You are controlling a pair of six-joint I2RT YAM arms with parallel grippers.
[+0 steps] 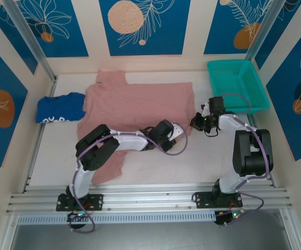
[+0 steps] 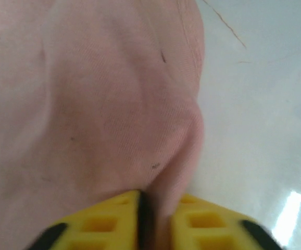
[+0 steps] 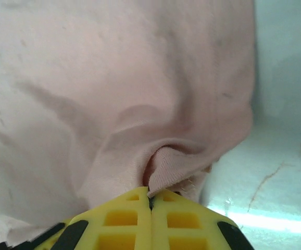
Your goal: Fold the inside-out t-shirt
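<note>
Two yellow, grid-moulded finger pairs are at the cloth: the left gripper (image 2: pixel 151 223) is closing on a soft raised ridge, and the right gripper (image 3: pixel 151 216) nips a puckered corner of the same dusty-pink, fine-knit cotton t-shirt (image 1: pixel 140 104). That shirt lies spread and rumpled across the smooth white table (image 1: pixel 51 156). A crumpled royal-blue garment (image 1: pixel 59 108) sits just beside its left side, and a teal plastic mesh basket (image 1: pixel 237 86) stands at the far right.

no readable text, white lettering on the blue garment (image 1: pixel 60 109) too small to make out
</note>
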